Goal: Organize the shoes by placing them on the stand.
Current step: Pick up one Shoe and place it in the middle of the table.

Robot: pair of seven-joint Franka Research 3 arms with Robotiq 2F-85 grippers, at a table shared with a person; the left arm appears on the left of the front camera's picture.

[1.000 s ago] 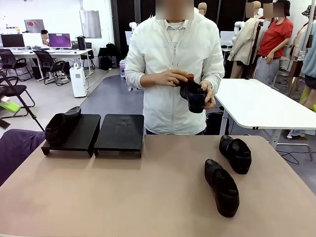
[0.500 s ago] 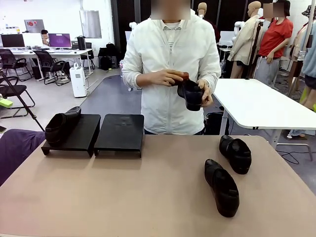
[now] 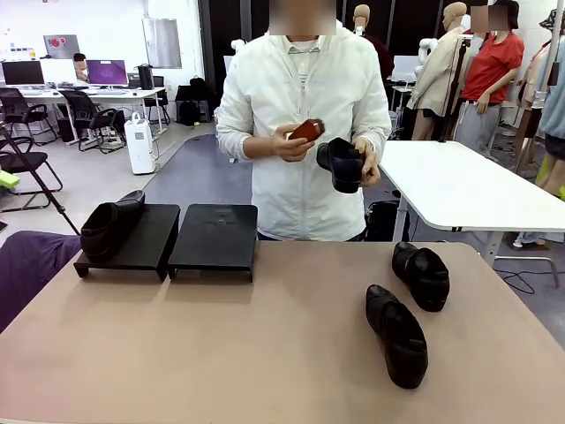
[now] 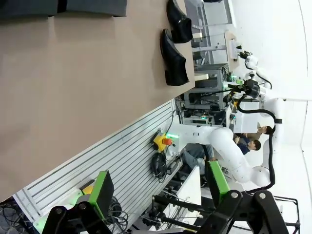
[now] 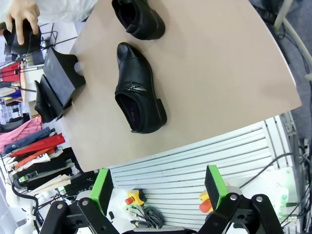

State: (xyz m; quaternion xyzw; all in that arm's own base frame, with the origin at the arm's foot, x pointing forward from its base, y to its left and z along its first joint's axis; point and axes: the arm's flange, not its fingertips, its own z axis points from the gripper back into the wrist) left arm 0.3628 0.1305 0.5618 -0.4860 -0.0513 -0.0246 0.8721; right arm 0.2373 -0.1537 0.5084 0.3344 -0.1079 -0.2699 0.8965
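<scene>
On the left platform of the stand (image 3: 148, 240) lies one black shoe (image 3: 110, 224); the right platform (image 3: 214, 235) is bare. Two more shoes (image 3: 421, 276) (image 3: 397, 334) rest on the table at the right. Across the table a person holds a fourth shoe (image 3: 342, 165) in one hand and a small reddish-brown object (image 3: 306, 130) in the other. My left gripper (image 4: 160, 190) is open off the table's near edge, well away from the two shoes (image 4: 174, 58) (image 4: 179, 20). My right gripper (image 5: 158, 187) is open too, past the edge below the nearer shoe (image 5: 138, 87).
The tan table (image 3: 229, 344) has free room in its middle and front. A purple cloth (image 3: 26, 265) hangs at the left edge. A white table (image 3: 468, 190) stands behind at the right. Slatted panels and cables (image 5: 195, 170) lie under my grippers.
The person has drawn the reddish-brown object away from the shoe and raised it, while the held shoe stayed at about the same height. Shoes on the table and the stand have not moved.
</scene>
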